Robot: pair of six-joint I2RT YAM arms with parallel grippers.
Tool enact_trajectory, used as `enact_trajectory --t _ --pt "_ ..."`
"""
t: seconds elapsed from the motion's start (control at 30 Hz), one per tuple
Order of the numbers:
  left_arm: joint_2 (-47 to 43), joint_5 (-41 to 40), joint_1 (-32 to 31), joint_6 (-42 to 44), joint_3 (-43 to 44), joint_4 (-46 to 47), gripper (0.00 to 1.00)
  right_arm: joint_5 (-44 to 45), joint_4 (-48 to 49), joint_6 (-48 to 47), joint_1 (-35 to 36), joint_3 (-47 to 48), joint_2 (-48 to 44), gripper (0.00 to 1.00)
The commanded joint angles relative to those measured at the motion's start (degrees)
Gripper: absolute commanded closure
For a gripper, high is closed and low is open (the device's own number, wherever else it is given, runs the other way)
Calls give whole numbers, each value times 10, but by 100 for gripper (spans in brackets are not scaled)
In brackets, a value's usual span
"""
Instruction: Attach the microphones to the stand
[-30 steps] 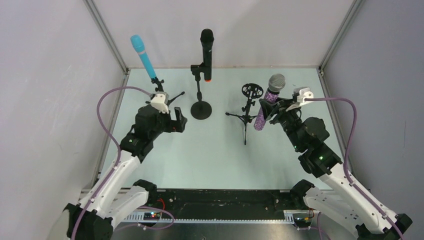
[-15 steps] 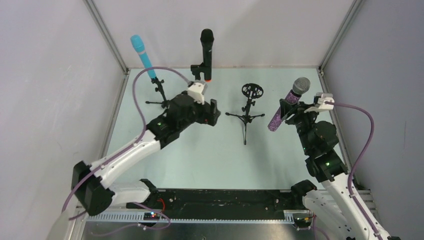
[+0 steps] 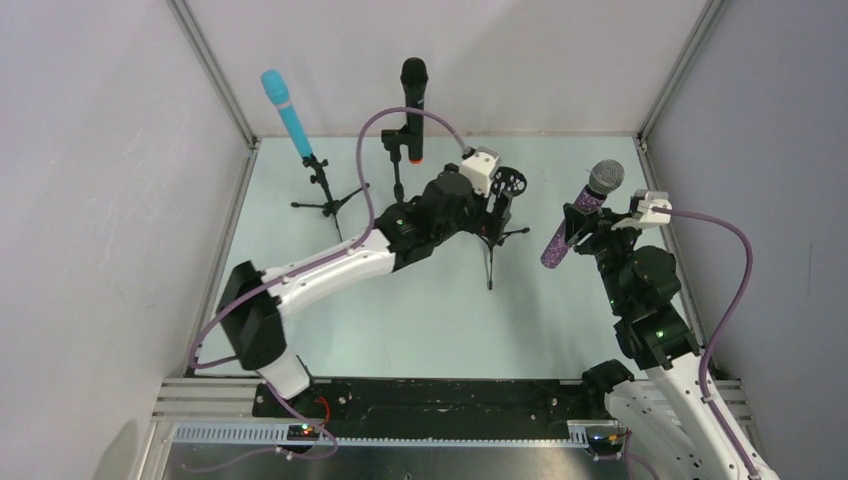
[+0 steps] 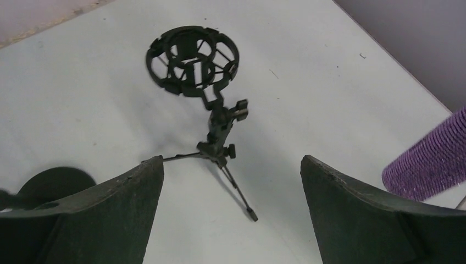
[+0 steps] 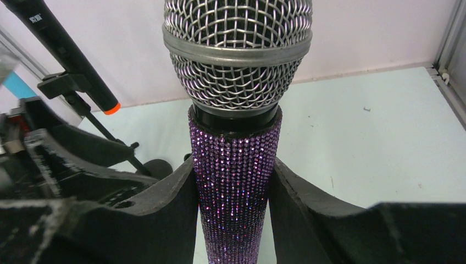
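- Top view: the turquoise microphone [image 3: 285,112] stands in its little tripod [image 3: 322,190] near the far left corner of the surface [image 3: 420,320]. The black microphone [image 3: 413,95] is clipped upright on the middle stand [image 3: 397,160] by the far edge. I count those two as done.
- Same view: the third stand [image 3: 490,245], a small tripod with a ring cradle [image 3: 514,183], sits right of centre near the far edge with nothing in it. My left hand [image 3: 497,203] hangs right over it. My right hand [image 3: 578,222] holds the purple microphone [image 3: 558,243] tilted, mesh head up, to the right of that stand and clear of the surface.
- Left wrist view: my left hand's jaws stand wide apart and grip nothing, with only the empty stand below them. The ring cradle is bare. The purple barrel pokes in at the right edge, apart from the cradle.
- Right wrist view: my right hand is closed on the glittery barrel just under the mesh head, both pads [image 5: 178,192] pressed against it. The black microphone's orange end shows at upper left, beside its clip.
- As I judge it, two of three are on. What is left is to carry the purple microphone across and seat it in the ring cradle, with my left hand probably there to steady the stand.
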Motion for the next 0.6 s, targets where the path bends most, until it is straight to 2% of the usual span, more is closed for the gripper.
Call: enact_trajectory --t 0.0,0.27,0.57 --pt "57 -15 -13 8 64 15 4 10 20 -13 -4 7 -13 100" --pt "156 -44 -23 44 148 10 5 3 15 -19 -6 7 -20 100" --pt "216 -61 -23 89 182 7 11 -10 11 -20 -8 7 -19 100"
